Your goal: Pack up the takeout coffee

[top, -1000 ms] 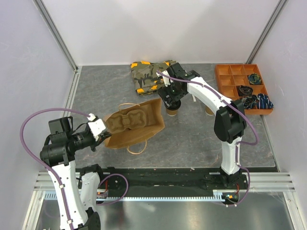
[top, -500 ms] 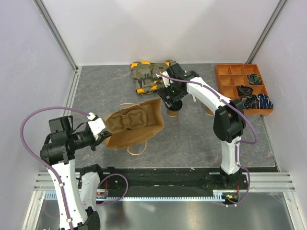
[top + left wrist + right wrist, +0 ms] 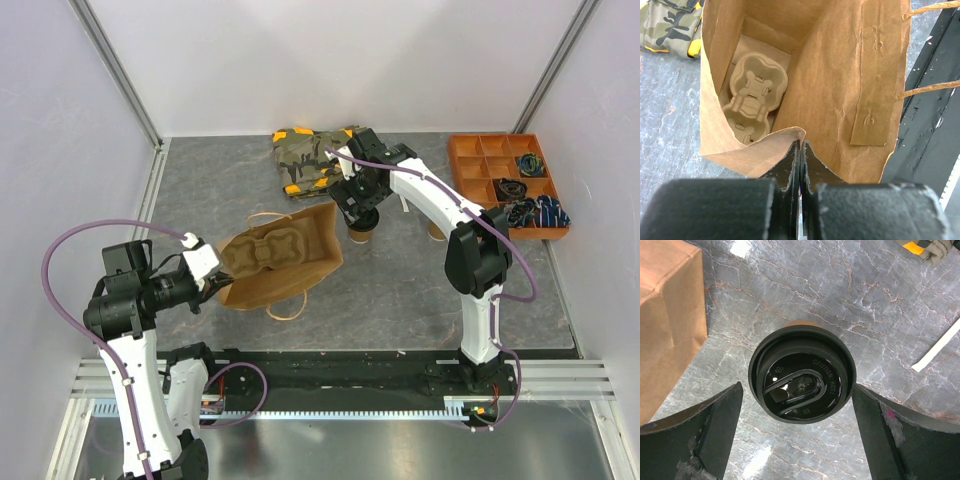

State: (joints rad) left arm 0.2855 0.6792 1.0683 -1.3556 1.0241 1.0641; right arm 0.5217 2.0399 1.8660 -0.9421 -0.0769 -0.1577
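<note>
Right fingers (image 3: 705,435) are hovering spread either side of the upright takeout coffee (image 3: 802,374) on the table (image 3: 880,295); left fingers (image 3: 785,170) are pinching the paper bag (image 3: 840,75) at its rim; we are judging the cup light, crushable, best gripped gently below its lid.

"caution hot" in raised letters, on the takeout coffee lid (image 3: 802,377)

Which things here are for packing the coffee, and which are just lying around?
For the job:
- the takeout coffee, with the open right tool around it
- the paper bag, its edge pinched by the left tool
- the carrier tray inside it

Just lying about:
- the camouflage bundle
- the orange sorting tray
- the white strip
</note>
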